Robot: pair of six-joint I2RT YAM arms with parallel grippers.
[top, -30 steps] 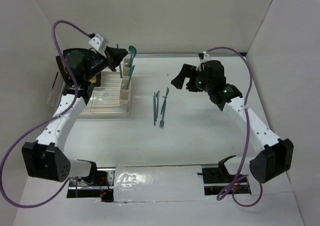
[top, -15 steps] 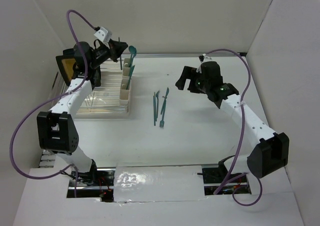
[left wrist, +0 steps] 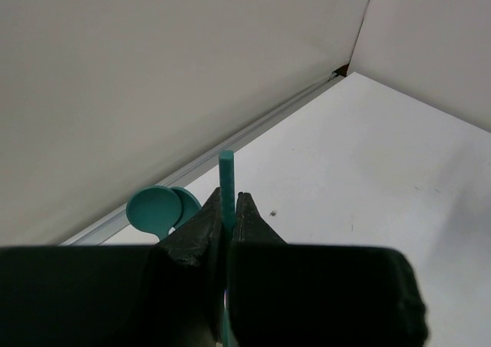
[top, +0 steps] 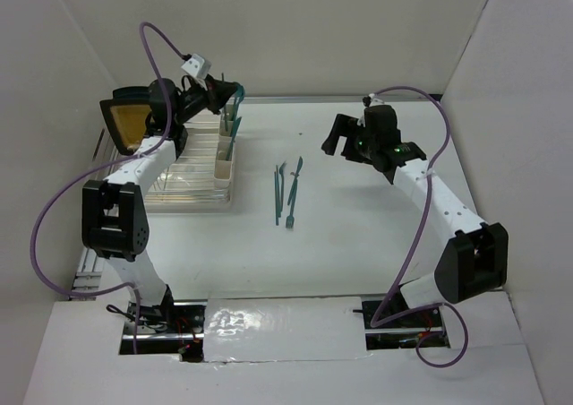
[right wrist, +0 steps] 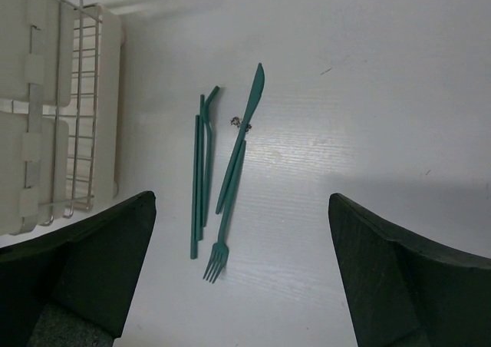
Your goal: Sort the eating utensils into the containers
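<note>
My left gripper (top: 226,94) is shut on the thin handle of a teal utensil (left wrist: 227,174) and holds it upright above the cream containers (top: 225,157) at the dish rack's right edge. In the left wrist view the handle sticks up between my closed fingers (left wrist: 228,199), and two teal spoon bowls (left wrist: 157,209) stand just behind and to the left. Several teal utensils (top: 286,190) lie on the table's middle: a fork (right wrist: 221,236), a knife (right wrist: 247,124) and long thin handles (right wrist: 199,170). My right gripper (top: 335,142) hangs wide open above them (right wrist: 240,197) and is empty.
The clear wire-ribbed dish rack (top: 183,176) stands at the far left and also shows in the right wrist view (right wrist: 84,117). A black-rimmed yellow plate (top: 125,123) stands on edge at its back. White walls close the back and both sides.
My left arm has swung down and back, carrying the gripped utensil right, over the containers. My right gripper has drawn slightly down and right. The utensils on the table have not moved.
</note>
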